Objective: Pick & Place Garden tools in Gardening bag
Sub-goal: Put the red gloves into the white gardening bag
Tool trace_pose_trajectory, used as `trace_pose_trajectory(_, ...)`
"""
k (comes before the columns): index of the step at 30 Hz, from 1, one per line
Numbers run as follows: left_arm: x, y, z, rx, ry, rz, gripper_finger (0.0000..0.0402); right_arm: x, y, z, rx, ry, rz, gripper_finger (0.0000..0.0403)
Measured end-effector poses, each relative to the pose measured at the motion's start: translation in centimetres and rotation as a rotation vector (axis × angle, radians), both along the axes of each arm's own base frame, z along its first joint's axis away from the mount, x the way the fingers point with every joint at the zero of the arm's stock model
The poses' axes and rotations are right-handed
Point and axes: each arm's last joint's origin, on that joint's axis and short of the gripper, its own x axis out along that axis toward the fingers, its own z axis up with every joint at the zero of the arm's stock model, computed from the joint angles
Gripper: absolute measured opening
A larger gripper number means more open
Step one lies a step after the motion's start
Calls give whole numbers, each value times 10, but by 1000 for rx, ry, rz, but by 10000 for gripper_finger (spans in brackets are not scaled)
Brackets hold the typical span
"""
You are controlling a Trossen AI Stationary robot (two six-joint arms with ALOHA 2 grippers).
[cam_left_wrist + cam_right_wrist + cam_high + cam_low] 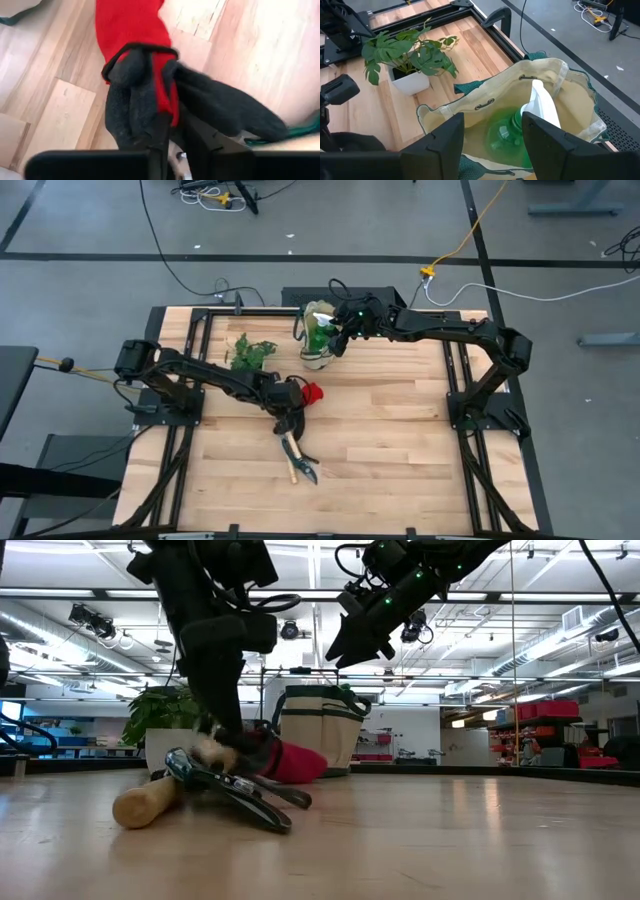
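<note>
My left gripper (292,412) is low at the table's middle, shut on the red-and-black glove (145,75), which also shows in the high view (311,392). The dark-handled pruning shears (303,463) and the wooden-handled mini rake (145,802) lie on the table just nearer. My right gripper (492,145) hangs open over the mouth of the beige gardening bag (550,80) at the far middle, touching nothing. The bright-green spray bottle stands inside the bag, below the gap between its fingers. My left gripper pinches the glove's black part (150,120) between its two fingers, which come at it from above and slant down. The glove's red cuff end (130,25) stretches away from the fingers and lies on the table.
A leafy plant in a white pot (250,352) stands left of the bag. The spray bottle's white head (542,105) sticks up inside the bag. The shears and rake lie close to my left gripper. Bare wood lies on the table's right half (400,420).
</note>
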Motion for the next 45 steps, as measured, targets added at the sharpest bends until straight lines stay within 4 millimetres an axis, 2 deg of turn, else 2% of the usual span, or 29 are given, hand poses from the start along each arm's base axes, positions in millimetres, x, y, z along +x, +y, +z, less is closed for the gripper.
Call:
trace_pose_trajectory(8,0,0,0,7,-1,3,100,0,0,0,0,0,0,201)
trace_pose_trajectory(22,0,2,0,49,0,16,103,0,0,0,2,-1,-2,201)
trace_pose_trajectory(26,2,2,-8,62,39,18,103,0,0,0,2,-1,-1,201)
trace_pose_trajectory(30,4,1,-22,57,89,12,82,0,0,0,2,0,-1,201)
trace_pose_trajectory(35,6,1,-26,61,100,13,12,0,0,0,2,1,-1,201)
trace_pose_trajectory(45,5,2,-22,96,106,30,3,0,0,0,3,0,-2,201)
